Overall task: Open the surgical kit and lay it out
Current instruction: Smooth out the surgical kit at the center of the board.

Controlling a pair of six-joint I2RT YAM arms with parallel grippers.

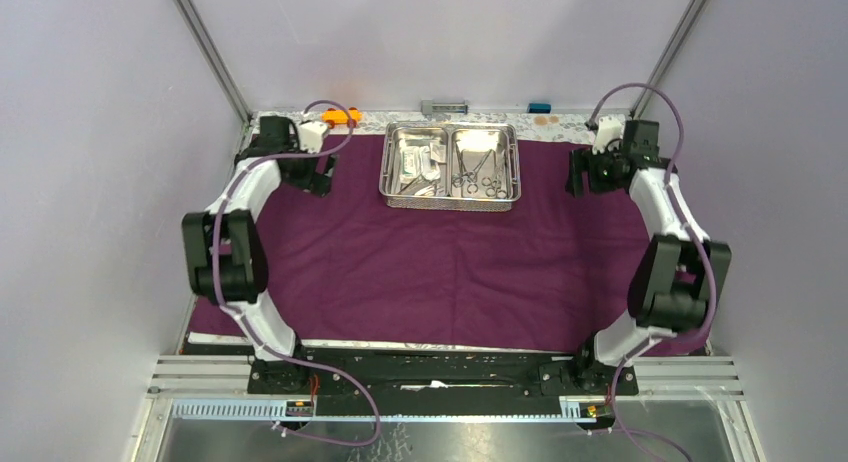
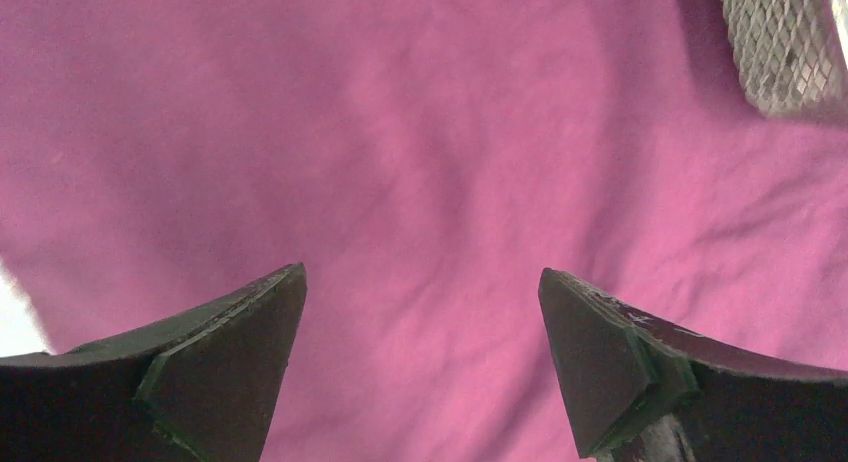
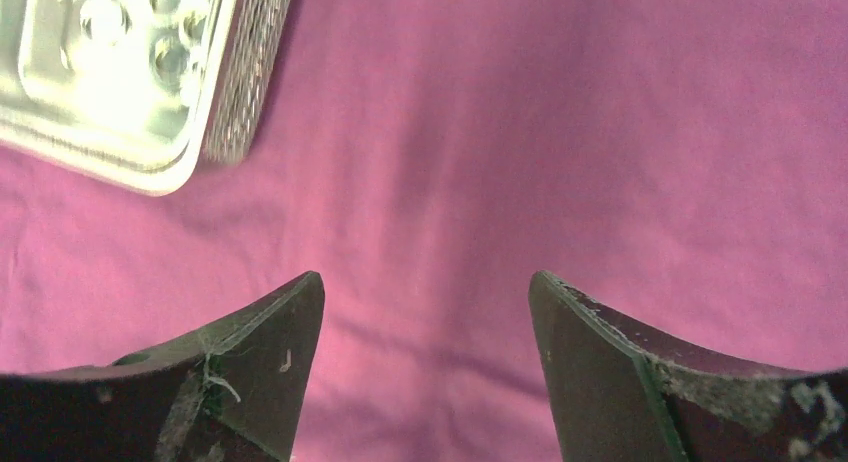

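Left arm: elbow raised over the worktop's left edge, forearm reaching to the far-left corner, wrist bent down.
Left gripper: black, jaws spread wide and empty, hanging above the cloth near its far-left corner; the wrist view shows wedge-shaped fingers with flat inner pads and bare cloth between them.
Right arm: a mirror of the left, elbow up by the right edge, forearm stretched to the far-right corner.
Right gripper: jaws parted wide with nothing in them, over the cloth just right of the tray; the wrist view shows scuffed fingers flecked with white fibre.
Dark purple cloth wrap: opened flat over most of the worktop, soft and matte with shallow creases.
Shiny two-compartment rectangular steel tray: sits on the cloth at the middle of the far edge; polished rim, diamond-mesh side walls.
Small white sealed packets: in the tray's left compartment, among slim steel pieces too small to tell apart.
Ring-handled forceps: several, bright steel, heaped in the right compartment.
Small orange toy car: on the far edge off the cloth, left of the tray.
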